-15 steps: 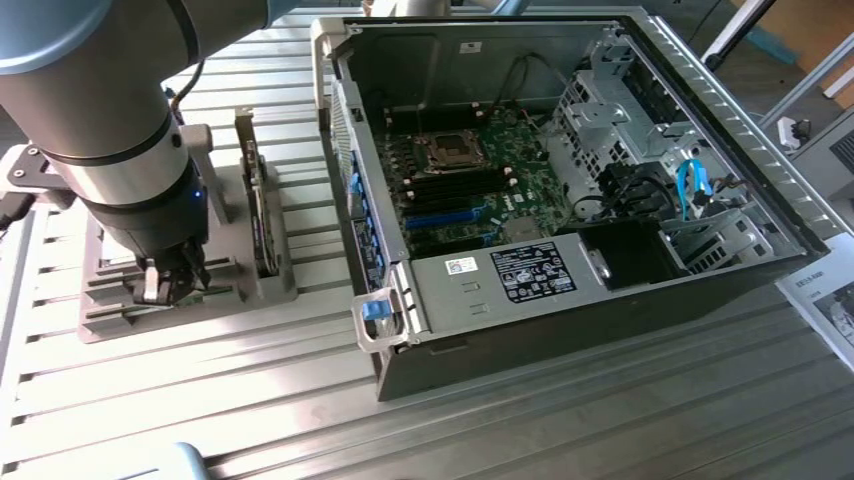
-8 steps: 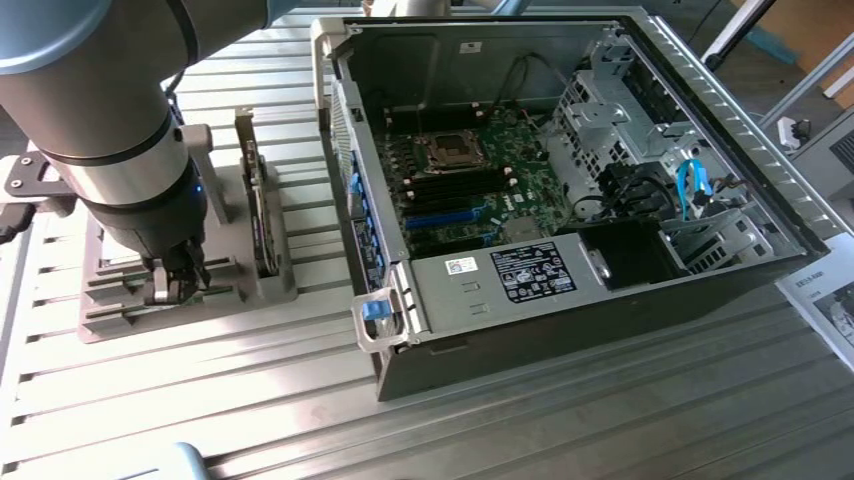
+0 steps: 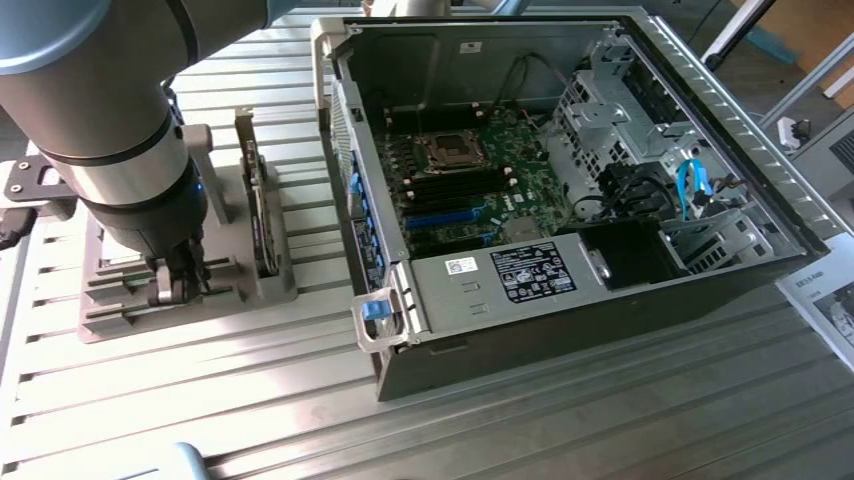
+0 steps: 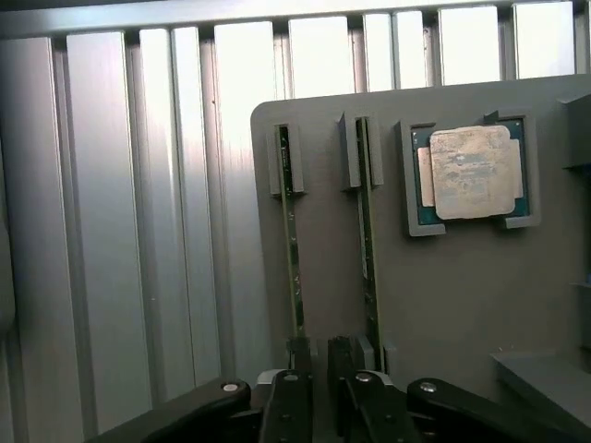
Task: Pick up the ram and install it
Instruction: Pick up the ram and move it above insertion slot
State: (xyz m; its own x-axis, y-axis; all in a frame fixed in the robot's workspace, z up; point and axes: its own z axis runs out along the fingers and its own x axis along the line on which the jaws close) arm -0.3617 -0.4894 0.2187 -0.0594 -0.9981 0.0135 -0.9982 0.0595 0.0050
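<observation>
tool seemingly just beside ram

Two ram sticks, one processor, one grey holder. One open computer case, one upright card, one robot arm.

Narrow gap between ram and neighbouring stick; upright card crowds holder, seemingly.

Work surface: slotted aluminium table, grooves run in parallel. Strong light is reflected off slats in wrist view. Beyond table, exterior view's upper right: grey floor, metal stand leg.
</observation>
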